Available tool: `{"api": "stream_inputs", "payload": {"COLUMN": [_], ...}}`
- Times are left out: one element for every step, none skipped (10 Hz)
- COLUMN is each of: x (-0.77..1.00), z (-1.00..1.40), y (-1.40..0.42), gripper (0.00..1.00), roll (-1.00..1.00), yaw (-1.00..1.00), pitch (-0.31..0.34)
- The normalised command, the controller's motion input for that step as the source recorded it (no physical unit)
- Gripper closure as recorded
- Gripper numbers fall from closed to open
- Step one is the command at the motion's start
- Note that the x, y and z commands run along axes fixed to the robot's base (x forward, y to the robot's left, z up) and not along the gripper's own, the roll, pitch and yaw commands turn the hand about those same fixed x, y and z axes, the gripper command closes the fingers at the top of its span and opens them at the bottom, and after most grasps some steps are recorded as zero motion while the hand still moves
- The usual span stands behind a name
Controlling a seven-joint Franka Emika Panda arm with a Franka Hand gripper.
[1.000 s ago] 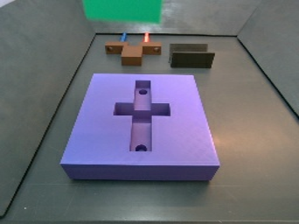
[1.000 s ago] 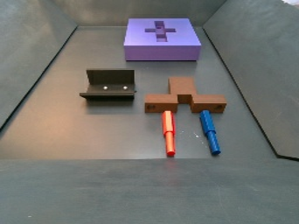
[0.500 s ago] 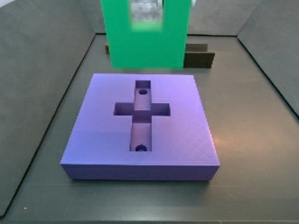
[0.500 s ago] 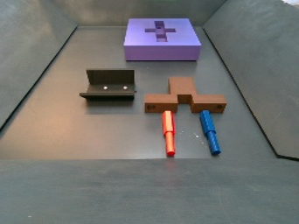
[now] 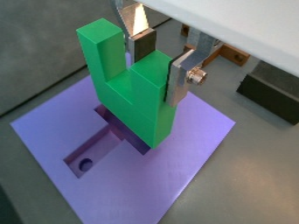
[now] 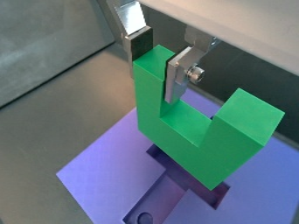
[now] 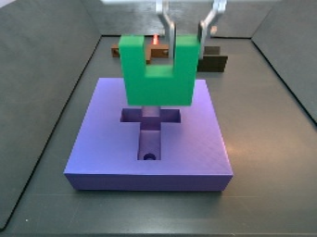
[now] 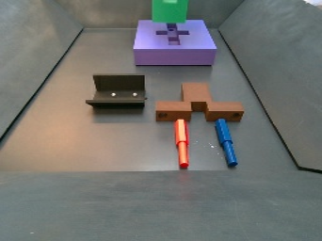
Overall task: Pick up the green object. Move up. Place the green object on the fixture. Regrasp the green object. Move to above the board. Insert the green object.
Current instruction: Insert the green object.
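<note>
My gripper (image 5: 160, 59) is shut on the green object (image 5: 131, 87), its silver fingers clamping one upright arm of the block. The gripper also shows in the other wrist view (image 6: 163, 59) and in a side view (image 7: 186, 39). The green object (image 7: 158, 72) hangs just above the purple board (image 7: 99, 139), over its cross-shaped recess (image 7: 148, 117). In a side view the green object (image 8: 171, 9) shows at the far end above the board (image 8: 149, 51). The fixture (image 8: 119, 92) stands empty on the floor, partly hidden in the other side view (image 7: 216, 63).
A brown T-shaped piece (image 8: 199, 103) with a red peg (image 8: 182, 142) and a blue peg (image 8: 224, 141) lies beside the fixture. Grey sloping walls enclose the floor on all sides.
The green object has come down from the top of the view to just above the board's recess, and the gripper fingers now show above it.
</note>
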Motion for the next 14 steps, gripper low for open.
{"api": "stream_inputs", "payload": {"x": [-0.14, -0.16, -0.21, -0.30, -0.12, 0.00, 0.17, 0.36, 0.38, 0.10, -0.15, -0.19, -0.15, -0.11], "z": [-0.46, -0.31, -0.32, -0.22, -0.11, -0.12, -0.16, -0.23, -0.31, -0.31, -0.29, -0.47, -0.72, -0.72], "y": [0.00, 0.00, 0.00, 0.00, 0.00, -0.06, -0.06, 0.00, 0.00, 0.01, 0.00, 0.00, 0.04, 0.00], "gripper": [1.00, 1.00, 1.00, 1.00, 1.00, 1.00, 1.00, 1.00, 1.00, 1.00, 1.00, 1.00, 1.00, 1.00], "roll": [0.02, 0.01, 0.00, 0.00, -0.01, 0.00, 0.03, 0.12, 0.14, 0.14, 0.12, 0.06, 0.00, 0.06], "yaw": [0.00, 0.00, 0.00, 0.09, 0.10, 0.08, 0.08, 0.01, 0.00, -0.09, -0.07, -0.11, -0.09, -0.04], "pitch": [-0.033, -0.076, -0.126, -0.223, -0.164, -0.110, -0.086, 0.000, 0.087, 0.074, 0.016, 0.000, -0.017, -0.047]}}
